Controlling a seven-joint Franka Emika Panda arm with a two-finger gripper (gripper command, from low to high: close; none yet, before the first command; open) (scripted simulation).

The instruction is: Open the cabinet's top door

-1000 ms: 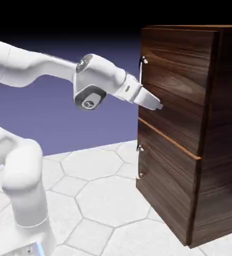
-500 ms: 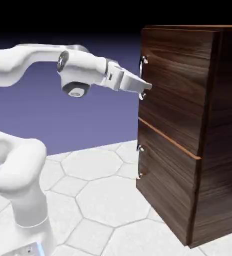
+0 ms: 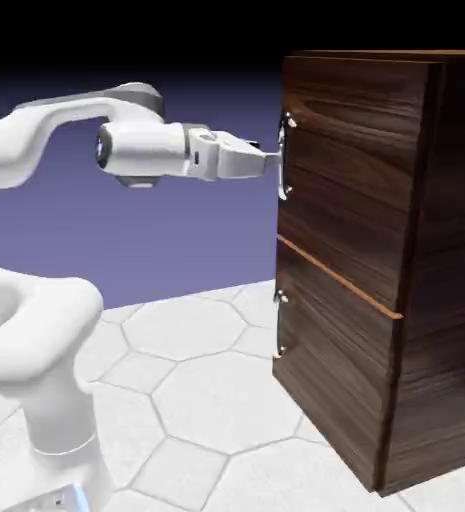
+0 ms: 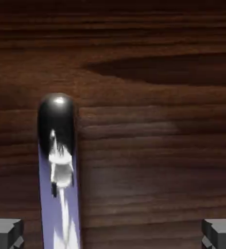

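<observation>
The cabinet (image 3: 446, 300) of dark walnut grain stands at the exterior view's right. Its top door (image 3: 351, 170) is flush and closed, and a small vertical silver handle (image 3: 285, 156) sits at its left edge. My gripper (image 3: 273, 160) is held level and points straight at that handle, tips right at it. In the hand view the handle (image 4: 57, 165) shows as a shiny bar in front of the top door's wood (image 4: 148, 121). It lies between the two grey fingertips (image 4: 5, 233), much nearer the left one. The gripper (image 4: 113, 234) is open and grips nothing.
Below the top door, past an orange-brown edge (image 3: 336, 280), is the matching lower door (image 3: 326, 380) with its own small silver handle (image 3: 279, 325). The white arm (image 3: 36, 350) rises at the lower left from a floor of pale hexagon tiles (image 3: 206, 400).
The hand has risen and pulled back to the left from in front of the door panel. It has levelled out from a downward tilt and now lines up with the top handle. Jaws stayed open.
</observation>
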